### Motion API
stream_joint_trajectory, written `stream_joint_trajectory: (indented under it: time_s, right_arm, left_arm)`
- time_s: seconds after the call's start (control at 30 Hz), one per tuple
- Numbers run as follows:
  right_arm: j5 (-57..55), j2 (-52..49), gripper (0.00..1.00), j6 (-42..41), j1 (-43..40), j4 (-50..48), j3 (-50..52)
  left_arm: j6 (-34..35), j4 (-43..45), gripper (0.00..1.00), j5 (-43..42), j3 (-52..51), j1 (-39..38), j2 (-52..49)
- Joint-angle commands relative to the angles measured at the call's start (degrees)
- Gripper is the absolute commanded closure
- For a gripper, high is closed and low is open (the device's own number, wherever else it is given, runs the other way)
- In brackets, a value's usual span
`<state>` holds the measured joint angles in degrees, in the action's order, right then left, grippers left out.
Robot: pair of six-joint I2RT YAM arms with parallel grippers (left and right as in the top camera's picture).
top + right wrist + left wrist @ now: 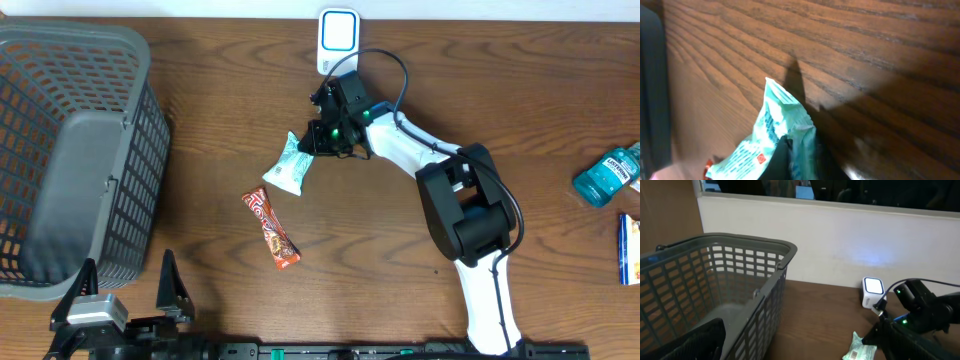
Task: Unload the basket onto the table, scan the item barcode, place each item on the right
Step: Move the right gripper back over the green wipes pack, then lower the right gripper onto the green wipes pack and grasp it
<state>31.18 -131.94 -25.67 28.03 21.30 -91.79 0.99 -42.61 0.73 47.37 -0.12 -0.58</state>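
A mint-green snack packet lies on the wooden table, its upper corner pinched by my right gripper, which is shut on it. In the right wrist view the packet runs up between my dark fingertips. In the left wrist view the packet shows a small barcode on its near end. The white scanner stands lit at the table's back edge, just behind the right gripper. My left gripper sits open at the front left, holding nothing.
A grey plastic basket fills the left side. A red candy bar lies in front of the packet. A blue mouthwash bottle and a blue box sit at the far right.
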Motion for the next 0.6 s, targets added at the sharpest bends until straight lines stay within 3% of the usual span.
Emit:
stream_joint_trajectory:
  time_s: [0.0, 0.27, 0.57]
  right_arm:
    - [-4.0, -2.9, 0.99, 2.2, 0.2, 2.4, 4.6]
    - [-2.1, 4.9, 0.99, 7.4, -3.6, 11.9, 3.7]
    - [3.0, 22.9, 0.99, 22.3, -9.0, 25.2, 3.7]
  left_arm:
    - [-1.2, 0.2, 0.02, -0.1, -0.3, -0.3, 0.4]
    - [-1.2, 0.2, 0.02, -0.1, -0.3, -0.3, 0.4]
    - [-1.2, 0.2, 0.02, -0.1, -0.3, -0.3, 0.4]
